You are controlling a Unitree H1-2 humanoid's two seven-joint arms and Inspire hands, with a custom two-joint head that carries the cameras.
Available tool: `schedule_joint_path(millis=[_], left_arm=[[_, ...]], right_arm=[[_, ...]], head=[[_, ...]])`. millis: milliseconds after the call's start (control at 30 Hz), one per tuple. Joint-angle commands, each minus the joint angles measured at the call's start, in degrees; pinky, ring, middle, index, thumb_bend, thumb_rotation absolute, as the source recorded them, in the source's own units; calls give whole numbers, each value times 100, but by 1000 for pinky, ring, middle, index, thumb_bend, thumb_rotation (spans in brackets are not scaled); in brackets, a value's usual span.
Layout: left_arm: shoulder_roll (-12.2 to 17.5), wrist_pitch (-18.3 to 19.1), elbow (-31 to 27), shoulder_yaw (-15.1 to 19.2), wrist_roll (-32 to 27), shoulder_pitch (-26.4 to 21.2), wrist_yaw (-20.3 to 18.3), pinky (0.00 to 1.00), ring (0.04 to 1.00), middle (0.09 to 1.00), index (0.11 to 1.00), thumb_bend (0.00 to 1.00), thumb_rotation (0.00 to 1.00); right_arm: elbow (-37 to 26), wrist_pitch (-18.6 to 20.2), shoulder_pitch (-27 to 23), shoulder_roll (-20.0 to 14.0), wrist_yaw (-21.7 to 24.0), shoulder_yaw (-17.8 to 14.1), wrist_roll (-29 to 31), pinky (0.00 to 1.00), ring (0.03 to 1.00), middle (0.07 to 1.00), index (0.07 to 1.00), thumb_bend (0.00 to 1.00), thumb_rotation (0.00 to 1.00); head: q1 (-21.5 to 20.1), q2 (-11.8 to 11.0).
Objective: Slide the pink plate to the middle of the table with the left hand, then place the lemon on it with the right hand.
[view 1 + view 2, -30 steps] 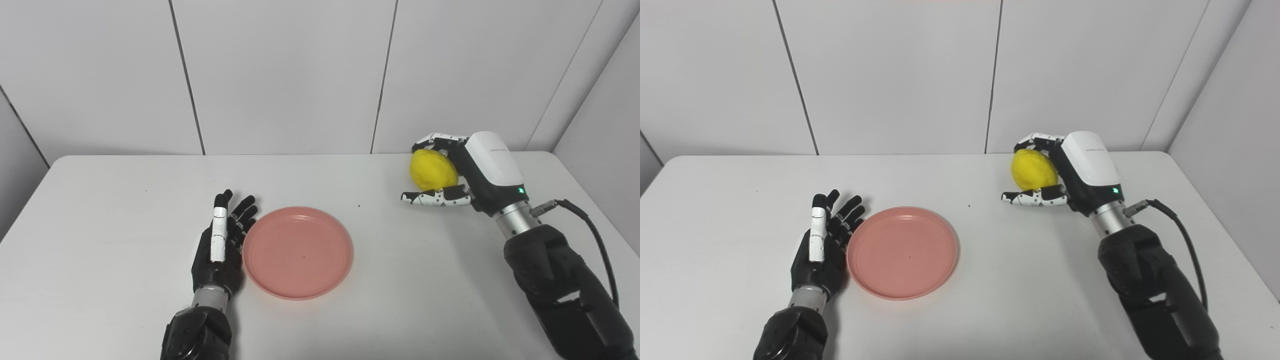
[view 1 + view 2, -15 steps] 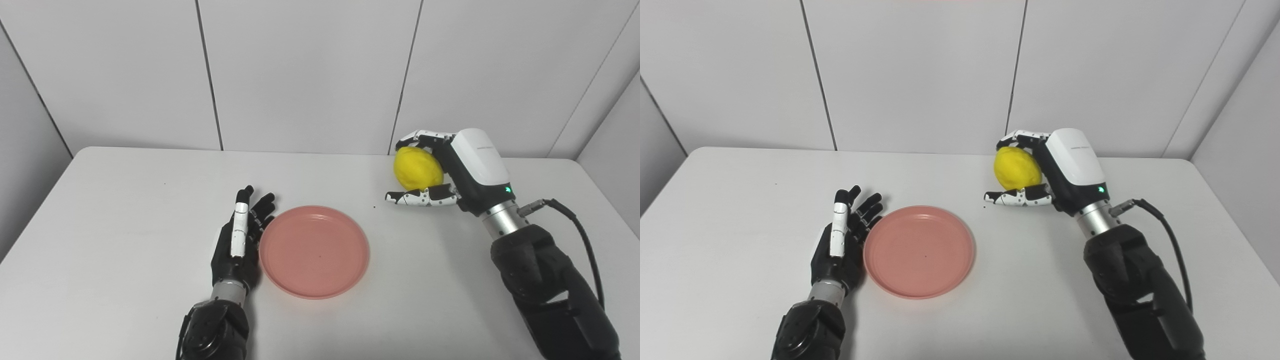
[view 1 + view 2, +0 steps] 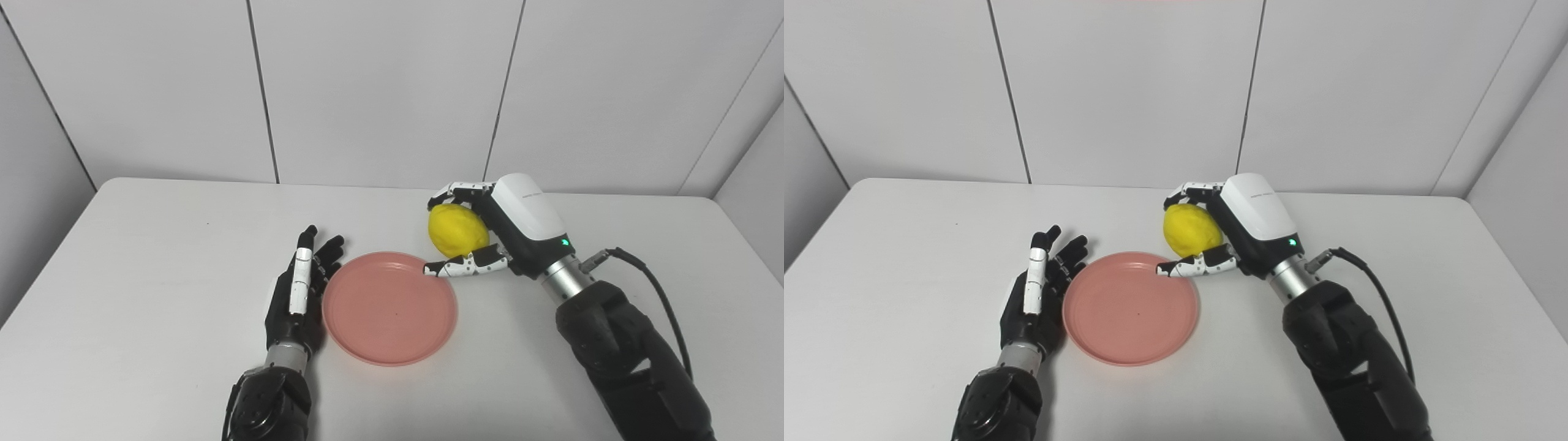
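A round pink plate [image 3: 373, 324] lies flat near the middle of the white table [image 3: 153, 233]. My left hand [image 3: 300, 294] rests open on the table, palm side against the plate's left rim, fingers spread. My right hand [image 3: 490, 239] is shut on a yellow lemon [image 3: 456, 228], held above the table just past the plate's far right rim. Its thumb [image 3: 462, 266] reaches over that rim. In the right eye view the lemon [image 3: 1191, 228] hangs just behind the plate [image 3: 1118, 318].
White wall panels stand behind the table's far edge. A black cable [image 3: 655, 282] loops off my right wrist. Bare table surface lies to the left, right and front of the plate.
My right hand has carried the lemon left and toward me, from the far right of the table to the plate's far right rim. The camera has also shifted. The left hand stays beside the plate.
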Motion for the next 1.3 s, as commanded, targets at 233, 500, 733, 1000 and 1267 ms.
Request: schedule_joint_path(millis=[233, 500, 733, 1000, 1267], left_arm=[[-273, -118, 80, -32, 59, -27, 106, 921, 870, 803, 923, 793, 782], [-258, -193, 143, -28, 83, -54, 124, 903, 861, 805, 920, 813, 777], [-214, -159, 126, -47, 85, -77, 108, 911, 872, 820, 929, 822, 798], [-229, -125, 100, -37, 51, -90, 112, 896, 856, 803, 916, 814, 792], [-230, -111, 58, -33, 57, -82, 133, 879, 851, 803, 912, 811, 789]], right_arm=[[-56, -191, -430, 254, 53, 105, -88, 215, 271, 353, 459, 565, 381], [50, -200, -385, 438, 237, 391, -204, 249, 311, 390, 469, 550, 400], [334, -223, -350, 473, 275, 639, -361, 250, 309, 383, 454, 560, 356], [840, -446, -379, 420, 308, 862, -401, 244, 304, 382, 478, 536, 361], [1295, -655, -417, 465, 115, 933, -540, 250, 311, 384, 471, 530, 437]], head=[[35, 5], [42, 15], [31, 22], [31, 31], [6, 50]])
